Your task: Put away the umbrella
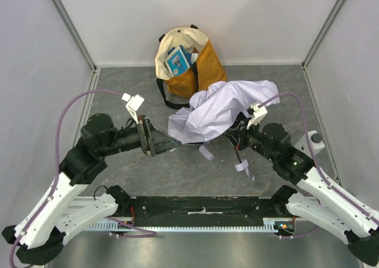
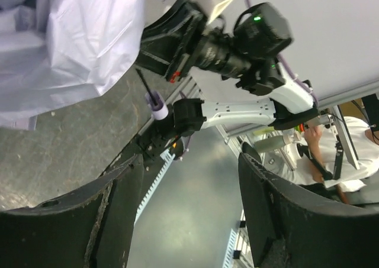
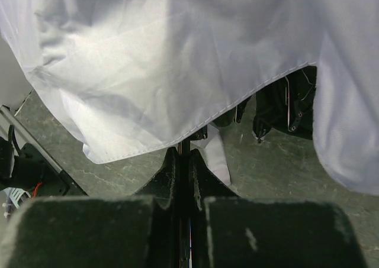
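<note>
The umbrella's pale lavender canopy (image 1: 222, 105) hangs crumpled and part-open above the grey floor, in front of the tote bag. Its strap (image 1: 244, 168) trails toward the near edge. My right gripper (image 1: 233, 133) is tucked under the canopy's near right edge. In the right wrist view the gripper (image 3: 185, 157) is shut on the slim black shaft, with the canopy (image 3: 177, 61) draped above and black ribs (image 3: 284, 108) to the right. My left gripper (image 1: 163, 139) is open and empty just left of the canopy. In the left wrist view the gripper (image 2: 189, 179) holds nothing and the canopy (image 2: 71, 43) is at upper left.
A mustard-and-cream tote bag (image 1: 204, 67) stands open against the back wall with blue items inside. Grey walls close in the left, right and back. The arms' black base rail (image 1: 201, 207) runs along the near edge.
</note>
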